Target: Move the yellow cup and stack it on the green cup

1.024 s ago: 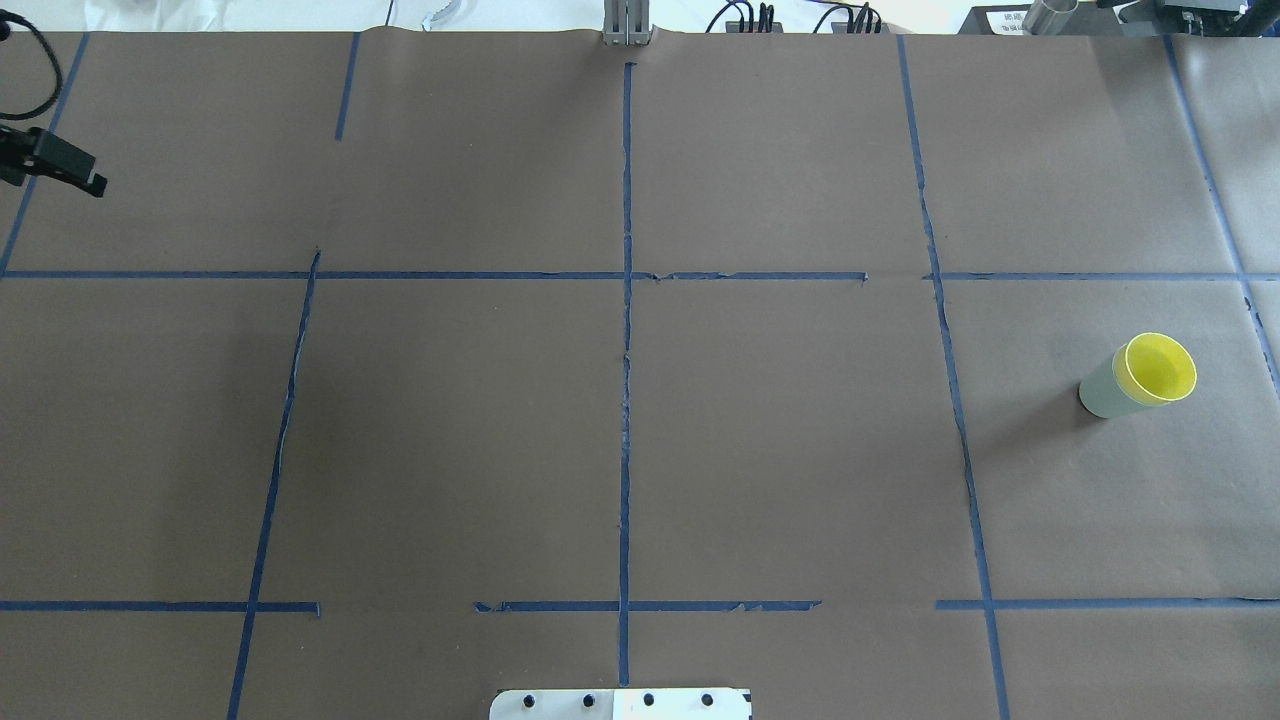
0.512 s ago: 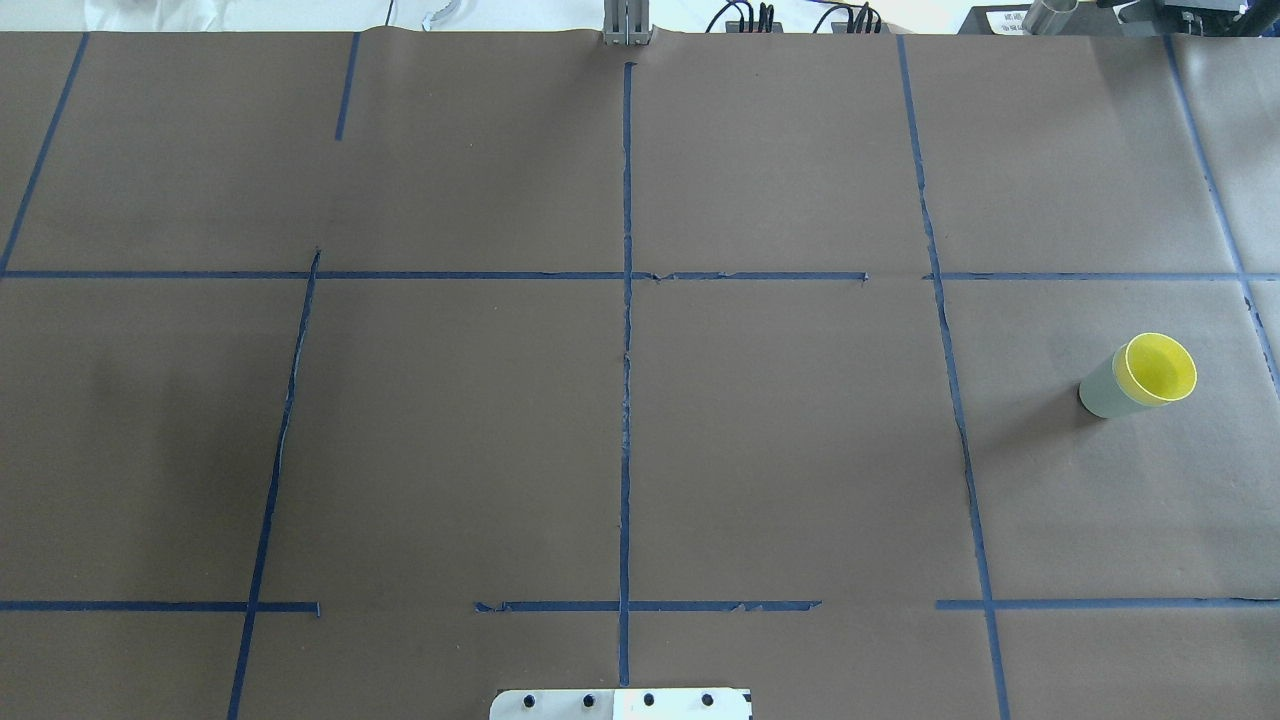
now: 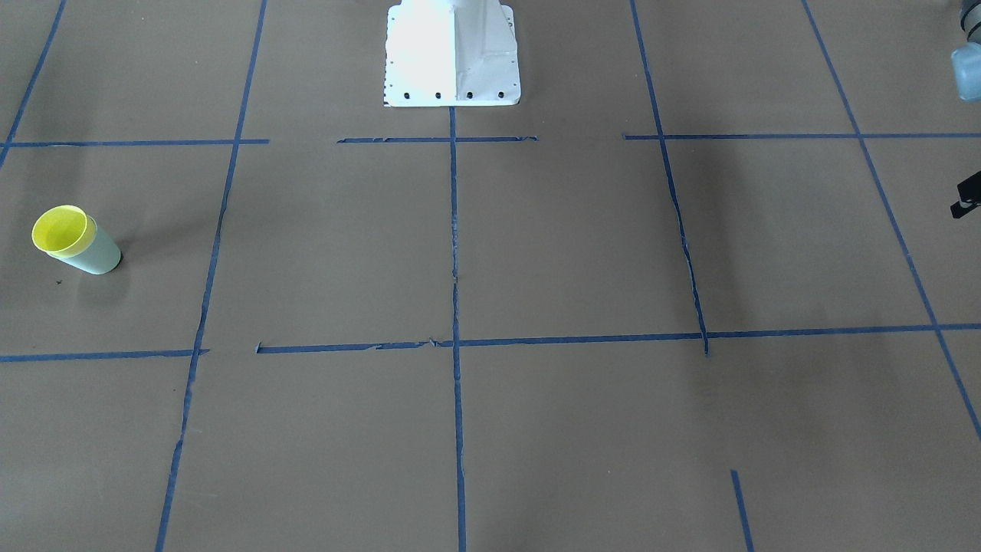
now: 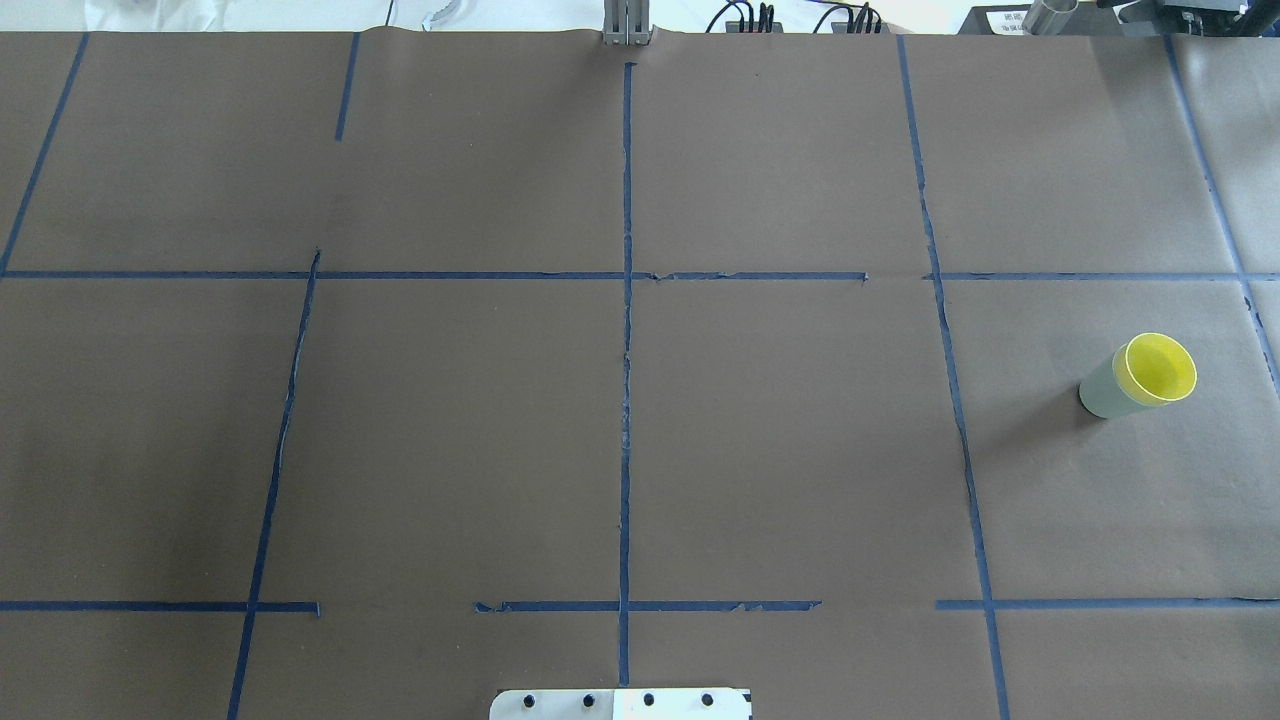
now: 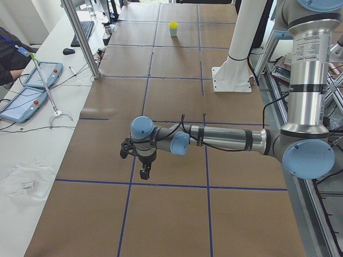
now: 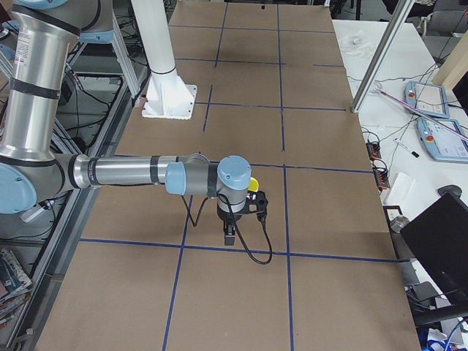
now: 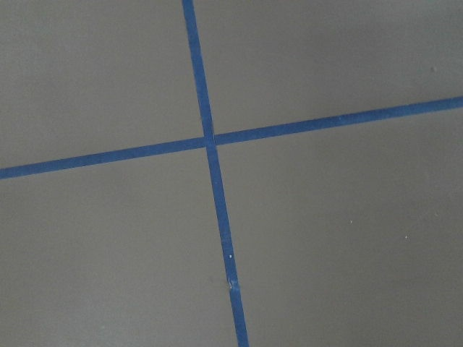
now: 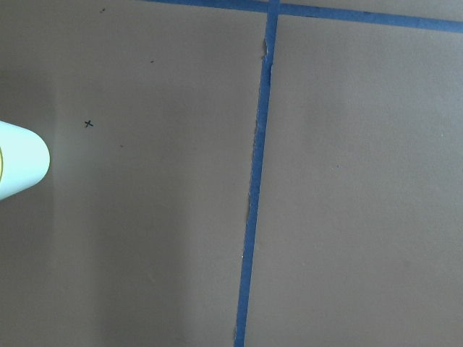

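Note:
The yellow cup [image 4: 1160,367] sits nested inside the green cup [image 4: 1100,390] near the table's right edge; only its rim and inside show. The front view shows the same pair, yellow cup [image 3: 60,230] in green cup [image 3: 97,257], standing alone. My right gripper [image 6: 229,235] hangs just short of the cups, showing only in the exterior right view, so its state is unclear. The green cup's base [image 8: 22,168] enters the right wrist view at the left edge. My left gripper [image 5: 144,171] hangs over the table's far left end, and I cannot tell whether it is open.
Brown paper with a grid of blue tape lines [image 4: 626,350] covers the table. The robot's white base plate [image 4: 620,704] is at the near edge. Tablets [image 5: 32,85] and cables lie on a white side bench, where a person's arm [image 5: 9,56] shows.
The left gripper, at the overhead view's left edge a second ago, has left that view. The cups have not moved.

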Action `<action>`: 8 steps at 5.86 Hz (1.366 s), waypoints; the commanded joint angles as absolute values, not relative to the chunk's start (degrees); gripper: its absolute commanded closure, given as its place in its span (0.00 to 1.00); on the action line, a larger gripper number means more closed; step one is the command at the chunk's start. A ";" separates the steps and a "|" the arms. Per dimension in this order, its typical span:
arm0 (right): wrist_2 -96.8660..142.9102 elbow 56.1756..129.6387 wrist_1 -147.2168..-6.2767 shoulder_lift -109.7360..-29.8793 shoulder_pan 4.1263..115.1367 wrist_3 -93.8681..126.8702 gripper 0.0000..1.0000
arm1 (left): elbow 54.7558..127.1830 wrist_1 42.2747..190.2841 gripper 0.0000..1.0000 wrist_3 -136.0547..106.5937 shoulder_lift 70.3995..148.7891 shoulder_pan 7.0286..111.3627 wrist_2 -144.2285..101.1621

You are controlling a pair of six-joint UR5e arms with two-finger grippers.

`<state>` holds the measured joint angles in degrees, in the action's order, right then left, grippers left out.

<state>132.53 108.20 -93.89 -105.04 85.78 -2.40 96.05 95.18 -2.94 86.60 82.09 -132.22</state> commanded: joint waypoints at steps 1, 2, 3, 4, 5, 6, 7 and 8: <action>132.71 108.19 -93.95 -105.03 85.78 -2.37 0.00 | 100.88 86.08 0.00 -1.41 83.95 84.29 -132.10; 132.71 107.93 -93.87 -105.03 85.78 -2.37 0.00 | 99.25 86.74 0.00 -1.41 82.63 84.29 -132.27; 132.71 107.93 -93.87 -105.03 85.78 -2.46 0.00 | 99.14 86.92 0.00 -1.23 82.53 84.46 -132.01; 132.71 107.93 -93.87 -105.03 85.78 -2.37 0.00 | 98.62 86.84 0.00 -1.93 82.53 84.46 -132.10; 132.89 107.93 -93.87 -105.03 85.78 -2.37 0.00 | 99.66 86.23 0.00 -2.28 82.53 84.90 -132.45; 133.15 108.02 -93.87 -104.94 85.78 -2.37 0.00 | 100.02 86.05 0.00 -2.20 81.66 84.99 -132.28; 133.15 108.02 -93.87 -104.94 85.78 -2.37 0.00 | 100.45 86.22 0.00 -2.02 82.09 84.90 -132.10; 133.15 107.93 -93.87 -104.94 85.78 -2.46 0.00 | 99.41 86.39 0.00 -2.02 81.92 84.90 -132.10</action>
